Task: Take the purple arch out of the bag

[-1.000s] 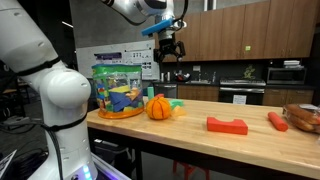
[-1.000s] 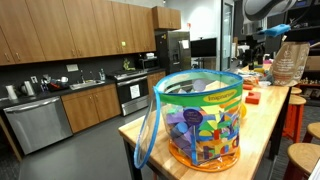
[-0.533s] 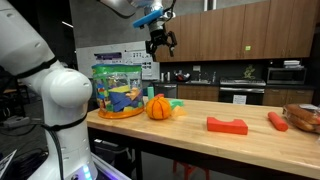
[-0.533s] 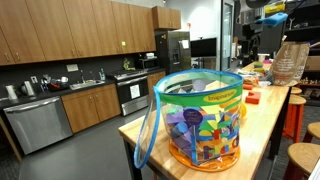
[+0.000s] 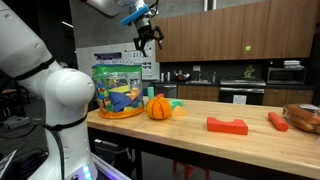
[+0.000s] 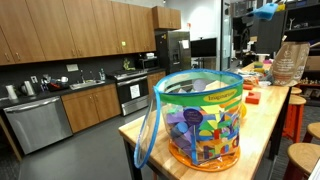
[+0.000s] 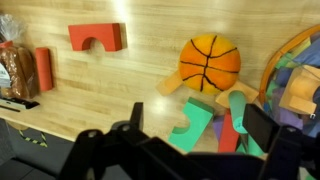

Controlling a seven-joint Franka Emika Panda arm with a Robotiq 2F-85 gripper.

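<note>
Tool high over table, fingers spread, empty; bag well below, offset sideways; purple arch indiscernible

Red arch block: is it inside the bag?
No, the red arch block lies on the bare table, well apart from the bag.

The clear plastic bag with green trim is cut off by the wrist view's right edge. The toys inside it jumble together, so the small purple arch block cannot be picked out. In an exterior view, the black gripper high above the bag shows its open jaws.
</note>
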